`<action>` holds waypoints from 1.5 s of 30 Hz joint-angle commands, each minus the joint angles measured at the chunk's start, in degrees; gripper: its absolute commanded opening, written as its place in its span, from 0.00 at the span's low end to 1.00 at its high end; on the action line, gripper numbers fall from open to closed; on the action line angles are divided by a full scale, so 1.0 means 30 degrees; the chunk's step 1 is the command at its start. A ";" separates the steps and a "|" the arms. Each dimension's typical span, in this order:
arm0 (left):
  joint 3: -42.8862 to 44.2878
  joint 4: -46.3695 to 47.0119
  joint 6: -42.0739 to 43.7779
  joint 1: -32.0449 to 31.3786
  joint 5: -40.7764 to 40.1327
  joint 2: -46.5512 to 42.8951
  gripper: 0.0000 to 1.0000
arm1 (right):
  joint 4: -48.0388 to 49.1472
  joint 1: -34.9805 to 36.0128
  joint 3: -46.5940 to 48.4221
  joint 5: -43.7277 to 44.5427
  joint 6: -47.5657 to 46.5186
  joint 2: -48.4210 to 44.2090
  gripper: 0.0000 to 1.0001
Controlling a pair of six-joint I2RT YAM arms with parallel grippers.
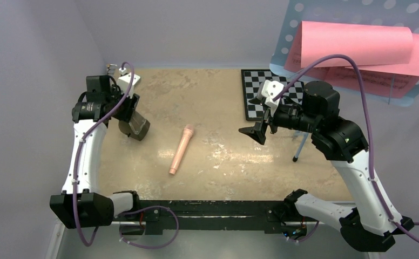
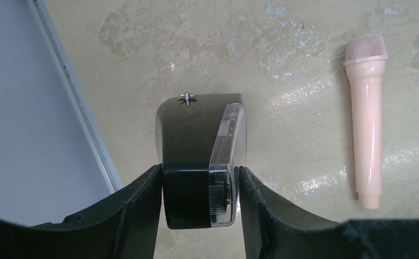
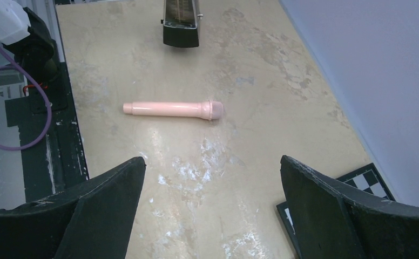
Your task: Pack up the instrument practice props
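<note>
Clamping metronome by 1 end, left gripper could lose it: slick casing. Right gripper gapes, holding nothing.

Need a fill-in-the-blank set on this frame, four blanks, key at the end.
1. The left pincer is clamped on the black ____.
2. The right pincer stands ____ and holds nothing.
3. The pink microphone lies flat on the ____, touched by neither pincer.
4. The pink sheets rest on the light-blue perforated music ____.
Missing words: metronome; open; table; stand.
</note>
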 commanded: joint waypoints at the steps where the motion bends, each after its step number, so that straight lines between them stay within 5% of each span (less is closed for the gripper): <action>1: -0.0458 0.1587 0.2695 0.1967 0.4851 -0.1070 0.00 | 0.0055 0.0029 0.0227 -0.0402 -0.0262 -0.0010 0.98; 5: 0.0315 -0.2271 1.0076 0.4392 0.9837 -0.0312 0.00 | -0.0405 0.0042 0.0881 -0.0479 -0.0317 0.0517 0.98; 11: 0.7261 -1.4481 2.1929 0.6614 1.1265 0.5272 0.00 | -0.0639 0.0085 0.1468 -0.0988 0.0133 0.1312 0.98; 17: 0.3957 -1.4662 2.8990 0.7745 0.7903 0.3908 0.00 | -0.1738 0.0204 0.2266 -0.1241 -0.0451 0.1994 0.98; 26: 0.0468 -1.4691 3.2372 0.9202 0.4677 0.2993 0.00 | -0.2285 0.0275 0.2299 -0.1375 -0.0715 0.2010 0.98; 33: 0.2204 -1.4662 3.1931 0.9861 0.3804 0.4361 0.02 | -0.2028 0.0319 0.2043 -0.1559 -0.0574 0.1970 0.98; 37: 0.2655 -1.4349 3.0627 0.9875 0.3931 0.4921 0.26 | -0.1921 0.0340 0.1866 -0.1543 -0.0519 0.1838 0.98; 45: 0.1616 -1.2176 2.8796 0.9837 0.4756 0.3955 0.49 | -0.2099 0.0324 0.1962 -0.1373 -0.0693 0.1552 0.98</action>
